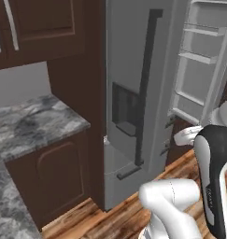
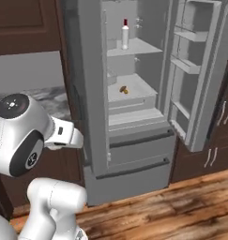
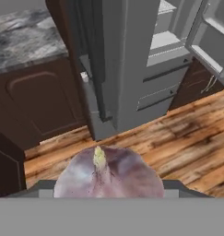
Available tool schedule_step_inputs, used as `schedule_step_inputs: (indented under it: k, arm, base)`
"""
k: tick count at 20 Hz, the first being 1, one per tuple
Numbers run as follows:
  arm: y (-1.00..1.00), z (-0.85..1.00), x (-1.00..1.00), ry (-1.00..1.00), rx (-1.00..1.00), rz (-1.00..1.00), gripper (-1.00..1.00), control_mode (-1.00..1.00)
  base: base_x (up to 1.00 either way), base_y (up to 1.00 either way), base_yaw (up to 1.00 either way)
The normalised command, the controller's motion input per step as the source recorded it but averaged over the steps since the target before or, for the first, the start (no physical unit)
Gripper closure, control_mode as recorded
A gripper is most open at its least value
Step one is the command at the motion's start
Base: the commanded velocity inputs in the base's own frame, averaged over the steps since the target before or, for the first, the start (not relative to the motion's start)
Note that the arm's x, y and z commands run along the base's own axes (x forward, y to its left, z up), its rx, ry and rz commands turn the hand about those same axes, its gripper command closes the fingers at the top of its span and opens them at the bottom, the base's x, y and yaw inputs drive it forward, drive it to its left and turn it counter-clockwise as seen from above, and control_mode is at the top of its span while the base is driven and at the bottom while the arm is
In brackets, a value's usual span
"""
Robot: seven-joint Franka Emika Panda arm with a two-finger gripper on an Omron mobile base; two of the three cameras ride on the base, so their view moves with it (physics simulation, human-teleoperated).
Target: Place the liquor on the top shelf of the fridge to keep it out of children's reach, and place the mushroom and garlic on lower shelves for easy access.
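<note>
Flat, even rendered light with no clear source and no glare. Soft shading darkens the brown cabinets [image 1: 49, 28] and the recess beside the fridge [image 2: 134, 93], whose pale interior reads brightest. All views are low-resolution and slightly soft; the garlic [image 3: 109, 175] up close in the hand view looks blurred

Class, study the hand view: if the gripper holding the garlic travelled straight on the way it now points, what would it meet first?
Probably the fridge. The gripper, shut on the garlic, aims toward the fridge's open left door and lower drawers, with wooden floor beneath the line. Depth is unclear, so this is a hedged judgement.
</note>
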Motion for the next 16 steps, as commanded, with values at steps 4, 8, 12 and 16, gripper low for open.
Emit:
schedule_step_inputs:
  k: [4,8,12,16]
  arm:
    - [0.0,0.0,0.0,0.0,0.0,0.0,1.0,1.0]
    - [0.0,0.0,0.0,0.0,0.0,0.0,1.0,1.0]
    - [0.0,0.0,0.0,0.0,0.0,0.0,1.0,1.0]
    - [0.0,0.0,0.0,0.0,0.0,0.0,1.0,1.0]
  base:
    - [0.36,-0.83,-0.24]
    - [0.64,-0.83,0.02]
    - [0.54,-0.91,0.25]
    - [0.33,-0.63,0.47]
